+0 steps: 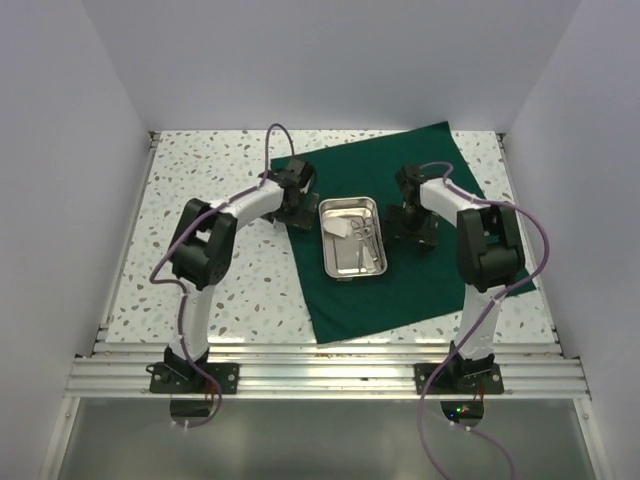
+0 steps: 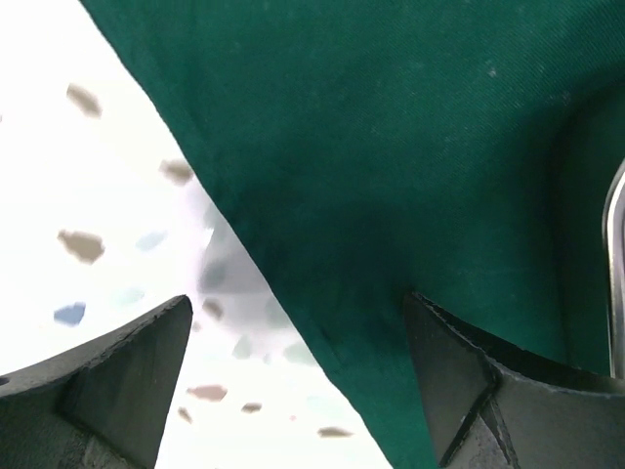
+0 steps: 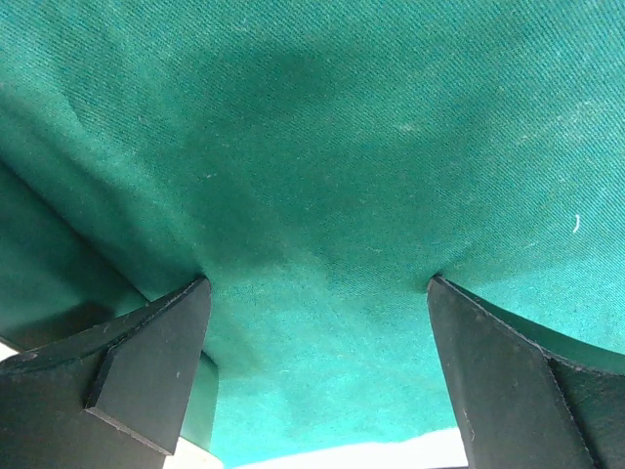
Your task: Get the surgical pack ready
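A white speckled table (image 1: 200, 200), walled in white, is covered in part by the dark green drape (image 1: 370, 300). The left gripper (image 2: 298, 313) is found released, jaws wide and empty, astride the drape's left edge. The right gripper (image 3: 317, 283) is likewise released and empty, low over the cloth. Between both grippers the steel tray (image 1: 350, 264) is set on the drape, with instruments (image 1: 366, 240) and gauze (image 1: 337, 229) lying inside.
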Available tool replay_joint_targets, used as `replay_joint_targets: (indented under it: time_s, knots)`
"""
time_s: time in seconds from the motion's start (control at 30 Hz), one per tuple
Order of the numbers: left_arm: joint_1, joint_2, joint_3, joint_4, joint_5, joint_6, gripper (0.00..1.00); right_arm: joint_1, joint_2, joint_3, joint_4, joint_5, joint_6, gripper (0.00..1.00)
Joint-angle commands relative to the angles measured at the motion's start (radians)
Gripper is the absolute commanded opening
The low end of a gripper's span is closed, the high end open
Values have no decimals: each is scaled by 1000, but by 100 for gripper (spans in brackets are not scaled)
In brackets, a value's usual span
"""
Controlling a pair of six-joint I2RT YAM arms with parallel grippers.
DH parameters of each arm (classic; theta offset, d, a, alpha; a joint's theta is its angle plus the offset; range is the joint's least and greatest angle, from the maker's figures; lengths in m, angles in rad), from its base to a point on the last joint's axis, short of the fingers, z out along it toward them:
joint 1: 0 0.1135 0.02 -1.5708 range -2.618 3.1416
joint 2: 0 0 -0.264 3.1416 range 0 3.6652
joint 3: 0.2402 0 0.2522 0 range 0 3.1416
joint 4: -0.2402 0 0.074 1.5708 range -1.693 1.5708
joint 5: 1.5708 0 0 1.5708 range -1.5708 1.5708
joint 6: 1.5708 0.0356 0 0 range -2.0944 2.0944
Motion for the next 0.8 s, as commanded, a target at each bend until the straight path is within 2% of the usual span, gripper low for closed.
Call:
replay_joint_targets:
  time_s: [0.0,0.07,0.2,0.33,0.4,0.53,0.57,0.6,0.63,0.67,0.7,0.73,0.77]
  knots:
    - [46,9,-220,-139,-46,20,93,73,72,8,32,-30,3,98]
    - [83,-57,-331,-106,-21,8,93,93,79,20,30,-50,9,98]
    - [117,-160,-428,-84,-22,-3,94,93,54,55,-7,-55,-9,98]
    - [120,-279,-390,-118,33,-18,95,93,-22,109,-69,-13,-61,97]
    - [120,-307,-327,-139,45,-33,95,93,-70,114,-125,-33,-80,92]
    - [120,-335,-229,-167,123,-40,90,93,-203,-21,-128,-124,-55,80]
    - [120,-332,-219,-168,146,-41,89,93,-234,-53,-125,-163,-41,74]
    - [120,-330,-213,-167,168,-43,83,93,-283,-87,-120,-182,-35,66]
    - [120,-324,-203,-165,209,-44,78,93,-312,-151,-120,-196,-26,50]
    - [118,-319,-202,-165,241,-46,72,94,-337,-186,-113,-222,-21,41]
    - [117,-310,-204,-165,263,-44,64,93,-383,-251,-105,-243,-17,33]
    - [112,-306,-216,-165,289,-44,60,96,-401,-282,-97,-268,-11,26]
    - [108,-304,-224,-164,298,-41,58,97,-415,-311,-79,-292,-7,24]
